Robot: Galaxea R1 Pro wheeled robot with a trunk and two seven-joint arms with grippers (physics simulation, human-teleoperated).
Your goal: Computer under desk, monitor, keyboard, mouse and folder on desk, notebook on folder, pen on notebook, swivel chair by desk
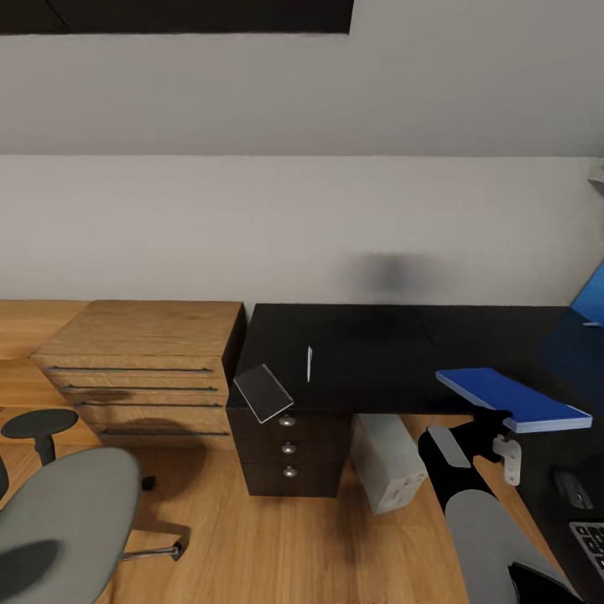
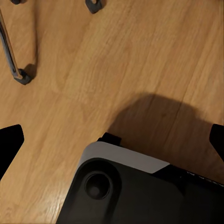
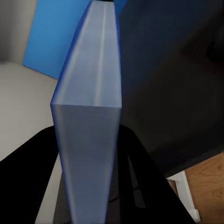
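From the head camera I see my right gripper (image 1: 502, 426) clamped on the near edge of the folder (image 1: 512, 397), the jaws shut on it so the bright-blue slab sits level above the front edge of the black desk (image 1: 369, 352). The right wrist camera looks straight along the folder (image 3: 91, 107): its pale page edge runs away between the two dark fingers (image 3: 140, 182), with the dark worktop to one side and the monitor's blue screen beyond.

The notebook (image 1: 263, 392) lies at the worktop's left front corner, tilted and hanging partly over the edge above the drawer pedestal (image 1: 288, 449). The pen (image 1: 309, 364) rests on the worktop just beside it, apart from the notebook. The computer (image 1: 387, 461) stands on the wood floor under the desk, leaning slightly, next to the pedestal. A corner of the keyboard (image 1: 590, 541) and the mouse (image 1: 572, 488) show on the worktop's right wing, near my right arm. The swivel chair (image 1: 63, 520) stands well to the left, in front of a light-wood drawer chest (image 1: 143, 369).

The left wrist camera looks down at the floor, chair legs (image 2: 14, 56) and part of my own base; its finger tips (image 2: 9, 144) show at both edges, far apart, holding nothing.
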